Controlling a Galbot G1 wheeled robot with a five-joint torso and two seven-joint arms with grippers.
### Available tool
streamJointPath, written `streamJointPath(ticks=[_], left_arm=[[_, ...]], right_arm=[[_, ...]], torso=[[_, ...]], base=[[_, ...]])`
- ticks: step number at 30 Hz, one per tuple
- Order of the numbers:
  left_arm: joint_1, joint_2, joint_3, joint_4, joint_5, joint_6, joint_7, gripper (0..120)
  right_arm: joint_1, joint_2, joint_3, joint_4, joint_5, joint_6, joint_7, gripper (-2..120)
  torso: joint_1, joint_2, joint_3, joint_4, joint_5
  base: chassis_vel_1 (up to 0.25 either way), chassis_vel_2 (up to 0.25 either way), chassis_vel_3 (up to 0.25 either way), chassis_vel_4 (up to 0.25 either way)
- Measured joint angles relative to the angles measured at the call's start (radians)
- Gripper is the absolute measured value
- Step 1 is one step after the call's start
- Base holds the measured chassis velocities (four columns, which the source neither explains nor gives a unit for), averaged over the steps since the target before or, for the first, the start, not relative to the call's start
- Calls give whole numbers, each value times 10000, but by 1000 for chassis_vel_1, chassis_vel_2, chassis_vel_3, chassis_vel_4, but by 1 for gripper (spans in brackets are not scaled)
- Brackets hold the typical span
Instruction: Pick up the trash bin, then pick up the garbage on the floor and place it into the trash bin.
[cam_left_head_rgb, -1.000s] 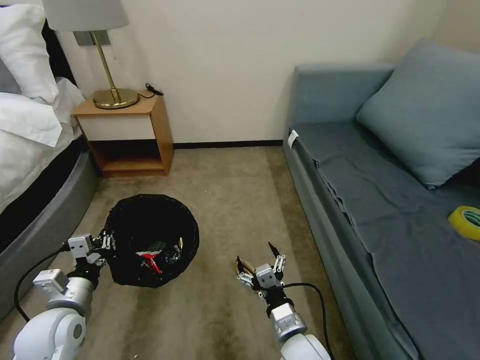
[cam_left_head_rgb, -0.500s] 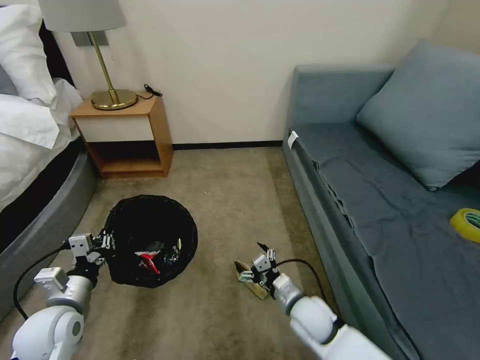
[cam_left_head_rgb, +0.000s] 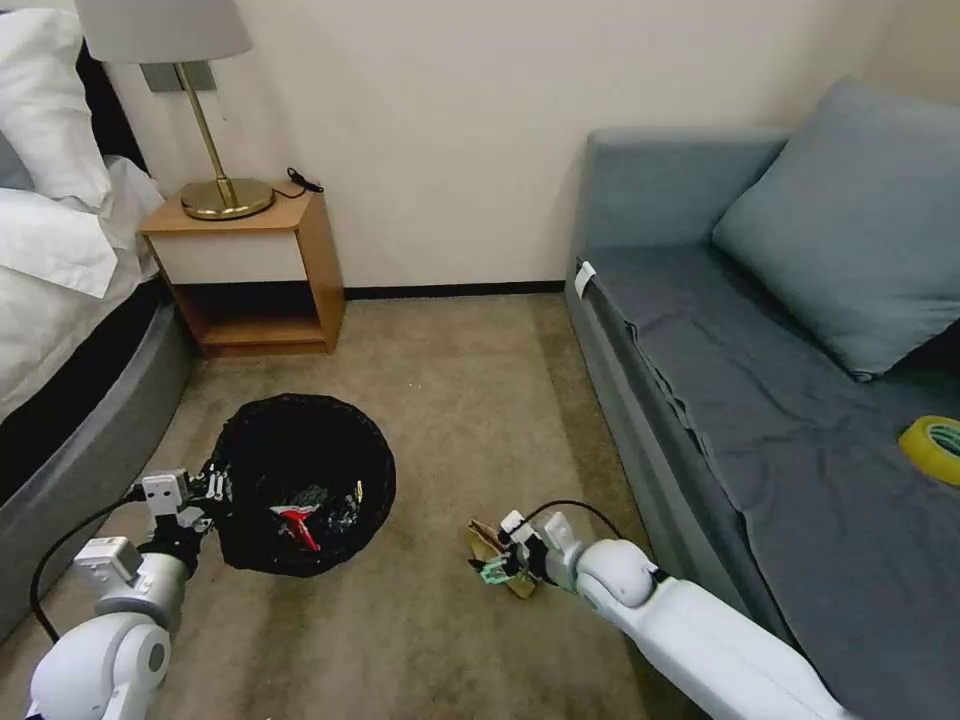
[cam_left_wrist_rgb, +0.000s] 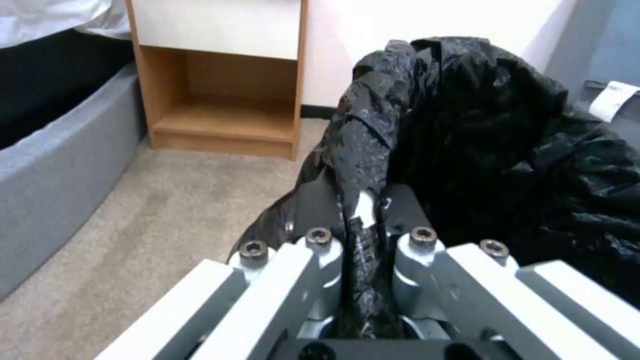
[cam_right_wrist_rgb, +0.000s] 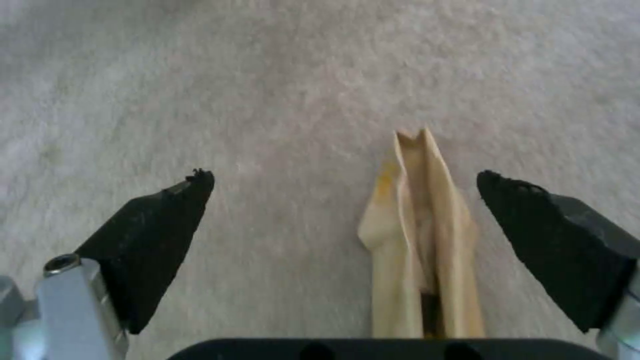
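Observation:
The trash bin (cam_left_head_rgb: 305, 455), black mesh with a black bag liner, hangs just above the carpet at the left. My left gripper (cam_left_head_rgb: 207, 492) is shut on its near rim; the left wrist view shows the fingers (cam_left_wrist_rgb: 400, 205) pinching the bag-covered rim of the trash bin (cam_left_wrist_rgb: 493, 130). A red-and-white packet (cam_left_head_rgb: 298, 521) and other litter lie inside. A crumpled tan paper piece of garbage (cam_left_head_rgb: 487, 543) lies on the floor to the bin's right. My right gripper (cam_left_head_rgb: 497, 566) is down at it, open. In the right wrist view the paper (cam_right_wrist_rgb: 420, 235) lies between the spread fingers of the right gripper (cam_right_wrist_rgb: 345, 176), nearer one of them.
A bed (cam_left_head_rgb: 70, 400) lines the left side, with a wooden nightstand (cam_left_head_rgb: 250, 270) and brass lamp (cam_left_head_rgb: 215, 150) at the back wall. A grey-blue sofa (cam_left_head_rgb: 760, 400) runs along the right, a yellow tape roll (cam_left_head_rgb: 932, 445) on its seat. Bare carpet lies between them.
My right arm has swung round and down, bringing its open gripper to the floor around the tan paper. The left gripper and bin have stayed put.

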Motion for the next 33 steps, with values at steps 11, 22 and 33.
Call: streamJointPath(ticks=[11,22,33], left_arm=[[-202,171,-149,300,-190,-7,59,4],[-94,37,-196,317,-124,-78,112,4],[70,-38,-317,307,-81,-184,161,4]], right_arm=[[446,570,95,-1695,-457,-31,-268,100],[315,730,295,-2383,-956,7,-578,100],[24,869,577,-2634,-1168,27,-703,71]], torso=[[0,0,0,-2,-1],[0,0,0,-1,2],[0,0,-1,-1,0]], base=[[0,0,0,0],[0,0,0,0],[0,0,0,0]])
